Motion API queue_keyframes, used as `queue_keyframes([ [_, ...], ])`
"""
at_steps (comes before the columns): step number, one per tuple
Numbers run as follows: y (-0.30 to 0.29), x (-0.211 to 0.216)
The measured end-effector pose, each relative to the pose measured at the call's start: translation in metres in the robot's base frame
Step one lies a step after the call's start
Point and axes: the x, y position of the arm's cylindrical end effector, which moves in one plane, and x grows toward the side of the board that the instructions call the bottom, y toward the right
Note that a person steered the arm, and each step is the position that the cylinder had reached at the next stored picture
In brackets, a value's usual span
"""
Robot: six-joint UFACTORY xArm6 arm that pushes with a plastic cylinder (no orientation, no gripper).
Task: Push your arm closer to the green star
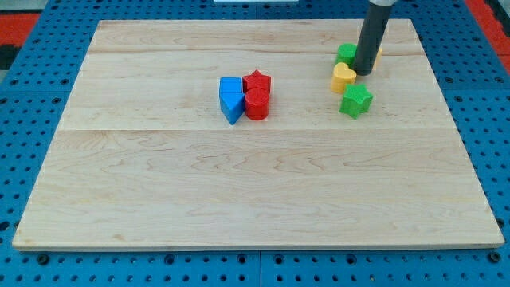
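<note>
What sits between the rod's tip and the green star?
In the camera view, the yellow block sits partly between my tip and the green star, toward the view's left.

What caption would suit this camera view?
My tip rests beside the yellow heart block, just above the green star block on the wooden board.

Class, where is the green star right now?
The green star sits toward the view's upper right, just below the yellow block, with my tip slightly above it.
</note>
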Motion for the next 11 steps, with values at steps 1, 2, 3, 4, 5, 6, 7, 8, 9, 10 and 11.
queue_keyframes([
  [1, 0.001, -0.030],
  [2, 0.004, -0.059],
  [3, 0.004, -0.058],
  [4, 0.016, -0.023],
  [5, 0.039, -0.011],
  [6, 0.025, 0.013],
  [7, 0.064, 0.049],
  [8, 0.051, 0.097],
  [9, 0.008, 0.128],
  [10, -0.023, 0.113],
  [11, 0.010, 0.087],
])
